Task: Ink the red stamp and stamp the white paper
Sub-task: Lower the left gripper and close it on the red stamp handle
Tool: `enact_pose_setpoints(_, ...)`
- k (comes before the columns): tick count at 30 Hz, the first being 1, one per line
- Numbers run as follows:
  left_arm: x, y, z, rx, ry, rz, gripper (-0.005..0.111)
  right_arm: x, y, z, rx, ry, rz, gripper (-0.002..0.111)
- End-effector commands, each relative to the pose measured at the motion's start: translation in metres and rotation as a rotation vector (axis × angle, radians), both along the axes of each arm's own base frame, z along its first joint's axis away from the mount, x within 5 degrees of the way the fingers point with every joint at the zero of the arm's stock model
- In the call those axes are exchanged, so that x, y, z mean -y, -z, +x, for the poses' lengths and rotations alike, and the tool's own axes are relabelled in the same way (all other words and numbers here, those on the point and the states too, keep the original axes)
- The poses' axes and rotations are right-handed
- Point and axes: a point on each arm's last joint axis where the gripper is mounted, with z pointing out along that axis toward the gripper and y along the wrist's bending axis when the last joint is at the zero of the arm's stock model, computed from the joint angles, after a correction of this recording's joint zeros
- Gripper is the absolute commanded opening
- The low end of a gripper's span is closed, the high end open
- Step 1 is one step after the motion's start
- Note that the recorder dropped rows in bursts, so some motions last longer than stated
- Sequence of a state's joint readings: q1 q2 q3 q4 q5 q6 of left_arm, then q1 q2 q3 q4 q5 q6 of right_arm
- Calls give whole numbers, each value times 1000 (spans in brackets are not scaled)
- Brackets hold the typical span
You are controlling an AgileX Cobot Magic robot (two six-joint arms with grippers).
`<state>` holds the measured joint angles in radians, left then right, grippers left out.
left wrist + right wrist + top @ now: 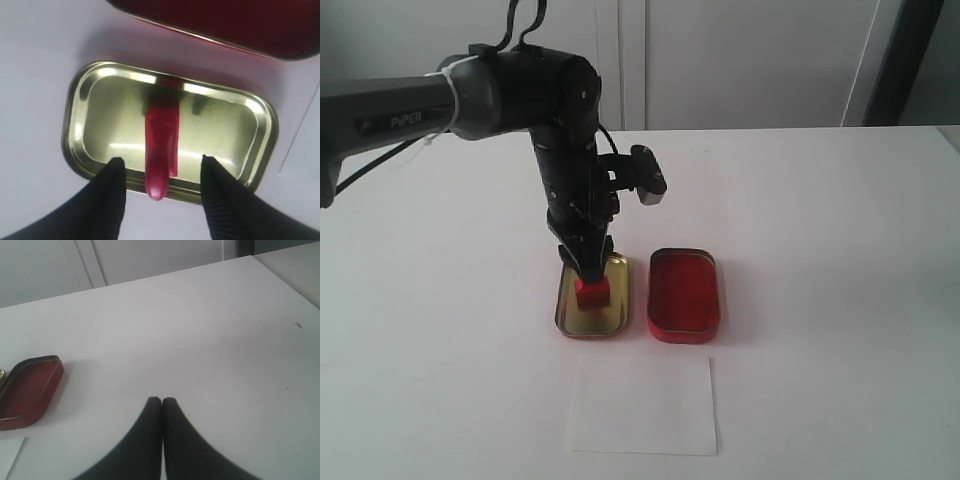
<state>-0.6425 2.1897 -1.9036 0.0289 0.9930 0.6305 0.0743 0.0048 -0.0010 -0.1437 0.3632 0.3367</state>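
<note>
Black fingers (112, 185) of the left gripper (161, 160) stand spread apart, one on each side of the red stamp (161, 145) with a clear gap to it on both sides, so nothing is gripped. Between them the stamp stands upright on the floor of a shallow gold tin (75, 115), block base down and rounded knob up toward the wrist; its long axis runs vertically into the gap between the fingers. Just beside the gold tin lies the red ink tin (683, 293), and nearer the front edge of the table (820, 250) lies the white paper (642, 405), flat and showing no imprint that I can make out. By that, the stamping looks undone; whether the stamp is already inked cannot be told. Off to the side, the right gripper (162, 401) hangs closed and empty.
</note>
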Motion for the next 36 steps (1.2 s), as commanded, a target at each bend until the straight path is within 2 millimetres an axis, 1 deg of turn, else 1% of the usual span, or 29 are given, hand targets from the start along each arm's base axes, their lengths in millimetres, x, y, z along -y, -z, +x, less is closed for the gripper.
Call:
enact_pose_setpoints(1, 1, 9, 0, -30, -5, 19, 52, 0, -1, 0, 15, -7, -13, 0)
enact_pose_setpoints(7, 2, 23, 2, -52, -5, 38, 52, 0, -1, 0, 15, -7, -13, 0)
enact_pose_setpoints(15, 3, 22, 2, -41, -5, 30, 52, 0, -1, 0, 15, -7, -13, 0)
enact_pose_setpoints(21, 3, 23, 3, -40, -5, 29, 45, 0, -1, 0, 15, -7, -13, 0)
enact_pose_setpoints(26, 4, 23, 3, -37, -6, 27, 45, 0, -1, 0, 15, -7, -13, 0)
enact_pose_setpoints(28, 4, 23, 3, -37, -6, 27, 40, 0, -1, 0, 15, -7, -13, 0)
enact_pose_setpoints(36, 4, 23, 3, -36, -2, 27, 5, 0, -1, 0, 15, -7, -13, 0)
